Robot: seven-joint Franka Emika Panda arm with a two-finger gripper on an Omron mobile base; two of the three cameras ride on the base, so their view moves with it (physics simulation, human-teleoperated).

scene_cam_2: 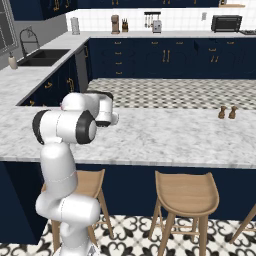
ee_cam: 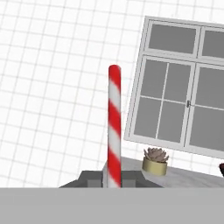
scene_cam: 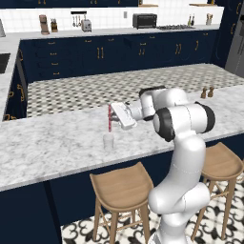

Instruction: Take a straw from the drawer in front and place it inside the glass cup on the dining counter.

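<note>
Straw [scene_cam: 109, 118], light, stiff and slippery, stands upright in the gripper [scene_cam: 113, 116], clamped at its lower end, just above the fragile glass cup [scene_cam: 108, 141] on the dining counter [scene_cam: 47, 147]; a low hold suits it.

arm bent over, gripper [scene_cam: 112, 118] turned sideways, jaws clamped.

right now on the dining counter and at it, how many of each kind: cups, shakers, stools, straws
cup: 1
shakers: 2
stools: 2 in the left base view
straw: 1, held upright in the shut fingers, above the cup
total: 6
</note>
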